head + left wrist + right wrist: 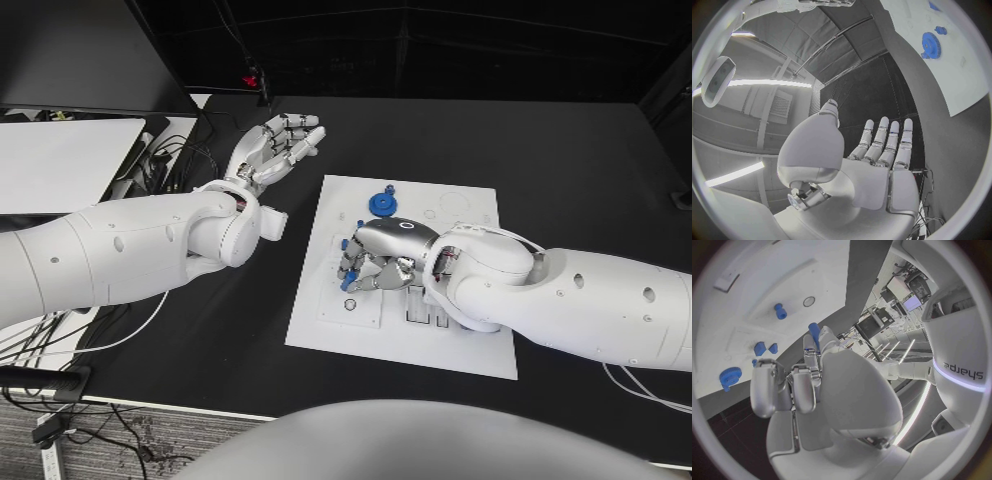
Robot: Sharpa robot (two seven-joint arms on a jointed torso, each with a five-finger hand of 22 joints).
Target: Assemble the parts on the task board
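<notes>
1. Right hand (378,262) sits over the left-middle of the task board (462,355), fingers curled down onto the plate. A slim blue part (814,332) shows at its fingertips in the right wrist view – looks pinched there, so I read it as grasping that piece.
2. Step in hand, my guess: seating that blue part into a slot on the board. To do it well – keep the piece upright, line it up over its hole before pressing, push straight down, don't drag sideways across the plate.
3. Risk: the curled fingers hide the target spot in the head view, so alignment can't be checked from there. Small piece could slip or tilt.
4. Left hand (277,146) is released – fingers apart and straight, holding nothing, raised above the black worktop (577,160) in the upper left-centre of the head view, off the board.
5. The board as holder: a blue gear (384,204) lies on its upper part, just above the right hand in the head view. In the right wrist view a blue peg (780,311) and two small blue pieces (764,348) rest on the plate near the fingers. Whether they stand in holes or lie loose – can't tell.
6. Board lies flat, mid-frame, on the worktop.
</notes>
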